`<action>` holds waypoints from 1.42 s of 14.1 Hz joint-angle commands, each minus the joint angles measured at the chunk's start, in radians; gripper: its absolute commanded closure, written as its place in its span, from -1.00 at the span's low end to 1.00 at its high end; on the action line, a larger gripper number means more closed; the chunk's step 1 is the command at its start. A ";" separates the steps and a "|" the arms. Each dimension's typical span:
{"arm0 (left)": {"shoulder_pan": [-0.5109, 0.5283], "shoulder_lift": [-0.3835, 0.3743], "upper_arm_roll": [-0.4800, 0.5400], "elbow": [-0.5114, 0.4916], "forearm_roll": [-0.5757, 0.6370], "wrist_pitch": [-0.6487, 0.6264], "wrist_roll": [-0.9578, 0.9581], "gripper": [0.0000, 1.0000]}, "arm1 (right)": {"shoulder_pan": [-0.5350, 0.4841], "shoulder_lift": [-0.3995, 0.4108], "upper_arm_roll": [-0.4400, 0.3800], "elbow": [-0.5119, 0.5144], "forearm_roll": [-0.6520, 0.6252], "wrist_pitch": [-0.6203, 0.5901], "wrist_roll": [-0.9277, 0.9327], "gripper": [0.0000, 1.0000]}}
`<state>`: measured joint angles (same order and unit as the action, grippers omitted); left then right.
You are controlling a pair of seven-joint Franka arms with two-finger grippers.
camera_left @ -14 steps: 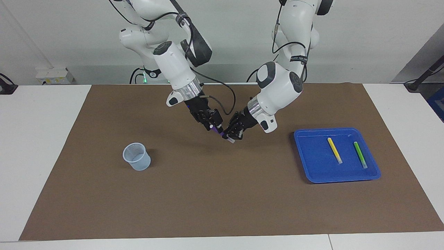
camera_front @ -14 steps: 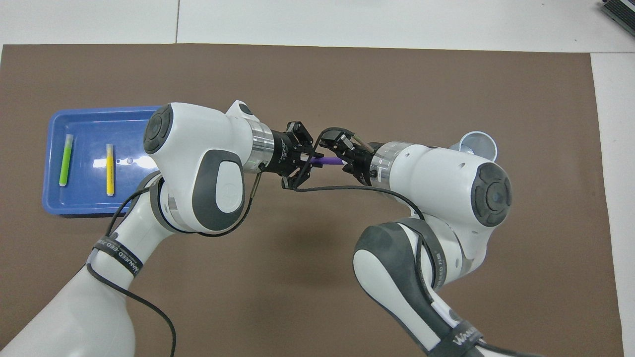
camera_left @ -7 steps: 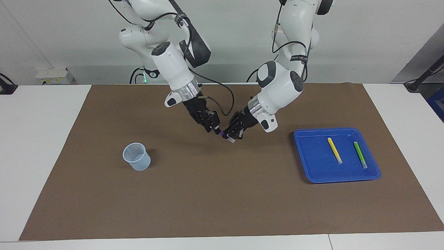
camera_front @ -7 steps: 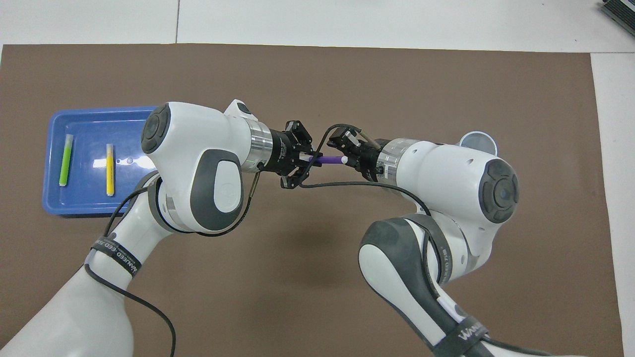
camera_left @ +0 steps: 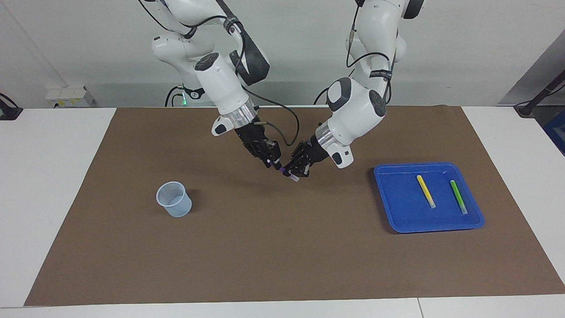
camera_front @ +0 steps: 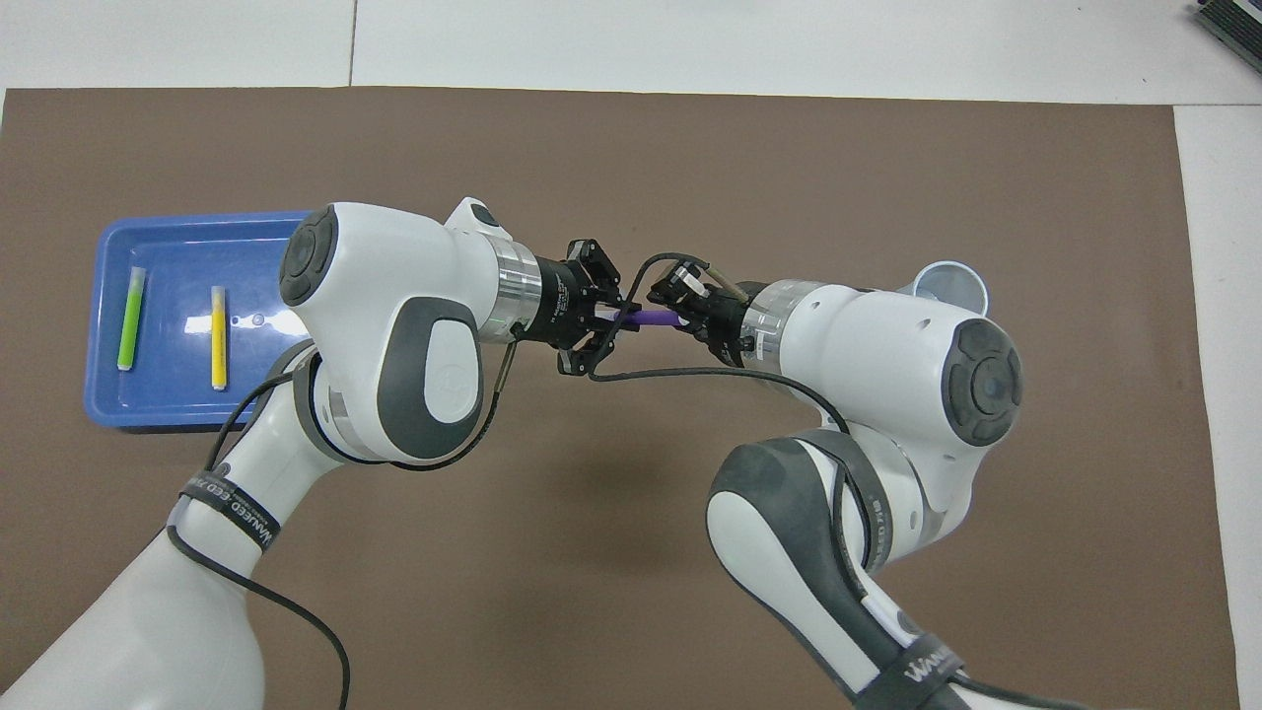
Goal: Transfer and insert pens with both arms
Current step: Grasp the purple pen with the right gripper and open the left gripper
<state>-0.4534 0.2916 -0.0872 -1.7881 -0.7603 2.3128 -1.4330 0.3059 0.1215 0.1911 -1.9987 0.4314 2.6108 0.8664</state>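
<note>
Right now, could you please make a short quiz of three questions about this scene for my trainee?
1. True or false: the yellow pen and the green pen lie in the blue tray.
2. Which gripper is shut on the purple pen? A) left gripper B) neither gripper
3. Fill in: the clear cup stands on the brown mat toward the ____ arm's end of the table.

Key: 1 true. 2 A; the right gripper is at the pen's other end, over the middle of the mat. 3 right.
</note>
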 commanded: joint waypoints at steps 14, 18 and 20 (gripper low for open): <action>-0.001 -0.031 0.006 -0.033 -0.021 -0.004 0.005 1.00 | -0.004 -0.008 0.005 -0.006 0.013 -0.026 -0.017 1.00; 0.001 -0.031 0.006 -0.033 -0.024 -0.004 0.003 0.87 | -0.007 -0.008 0.005 -0.002 0.013 -0.032 -0.018 1.00; 0.001 -0.031 0.006 -0.033 -0.024 -0.006 0.003 0.34 | -0.014 -0.008 0.005 0.005 0.013 -0.051 -0.024 1.00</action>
<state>-0.4531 0.2912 -0.0848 -1.7905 -0.7652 2.3125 -1.4335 0.3079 0.1198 0.1926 -1.9977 0.4321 2.5912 0.8670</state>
